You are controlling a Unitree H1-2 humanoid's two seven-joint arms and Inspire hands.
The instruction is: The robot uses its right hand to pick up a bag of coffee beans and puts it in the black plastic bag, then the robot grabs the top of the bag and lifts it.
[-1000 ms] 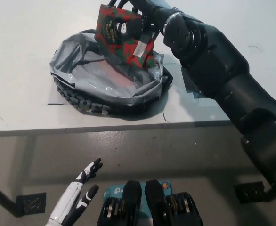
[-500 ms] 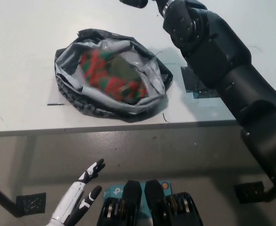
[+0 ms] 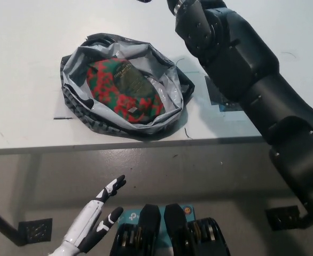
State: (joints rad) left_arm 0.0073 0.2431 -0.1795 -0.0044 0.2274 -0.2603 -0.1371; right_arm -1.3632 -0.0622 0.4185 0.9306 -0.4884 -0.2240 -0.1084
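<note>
Where the coffee bean bag (image 3: 123,91) hung above the black plastic bag (image 3: 125,85) a second ago, gripped by the right robot hand, it now lies flat inside, sharp rather than blurred. Plastic bag sits open on the desk (image 3: 23,64). Right arm (image 3: 252,90) reaches beyond the bag; its robot hand is cut off at frame top, state cannot tell. Left robot hand (image 3: 95,226) rests below the desk edge, fingers spread, empty.

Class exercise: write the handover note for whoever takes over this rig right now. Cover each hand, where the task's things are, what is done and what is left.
Left hand: open, idle low, below the table edge.
Right hand: out of view past the top edge; only its arm shows.
Coffee bag: lying flat inside the black plastic bag on the table.
Done: coffee in bag.
Left: grab the bag's top and lift.
</note>
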